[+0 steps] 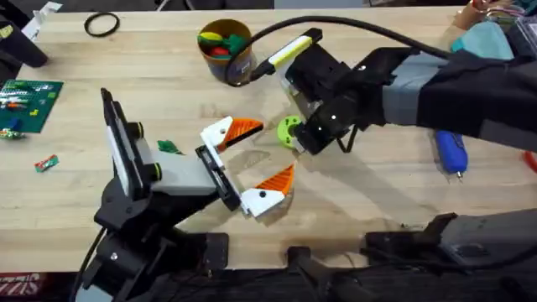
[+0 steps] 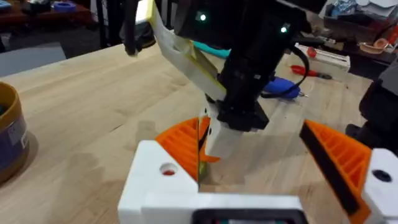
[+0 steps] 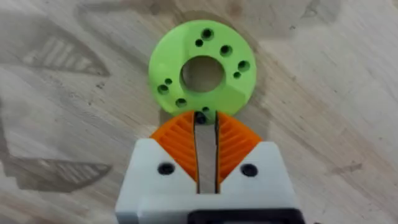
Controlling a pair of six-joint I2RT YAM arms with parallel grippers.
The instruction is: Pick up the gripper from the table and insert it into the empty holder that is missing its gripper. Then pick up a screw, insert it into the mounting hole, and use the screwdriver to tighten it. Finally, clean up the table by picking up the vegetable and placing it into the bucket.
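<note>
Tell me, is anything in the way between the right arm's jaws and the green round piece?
No, nothing visible is. The right gripper, jaws nearly closed, sits right at the edge of the green piece lying flat on the table, with no object between them.

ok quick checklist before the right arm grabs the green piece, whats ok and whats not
1. Green piece lying flat on the table, nothing on top of it: ok.
2. Right gripper lined up at the piece's edge: ok.
3. Right fingers parted enough to take the piece: not ok, they are shut with a thin gap.
4. Left gripper open and apart from the piece: ok.
5. Blue screwdriver out of the way on the table: ok.
6. Where the empty holder stands: cannot tell.
</note>
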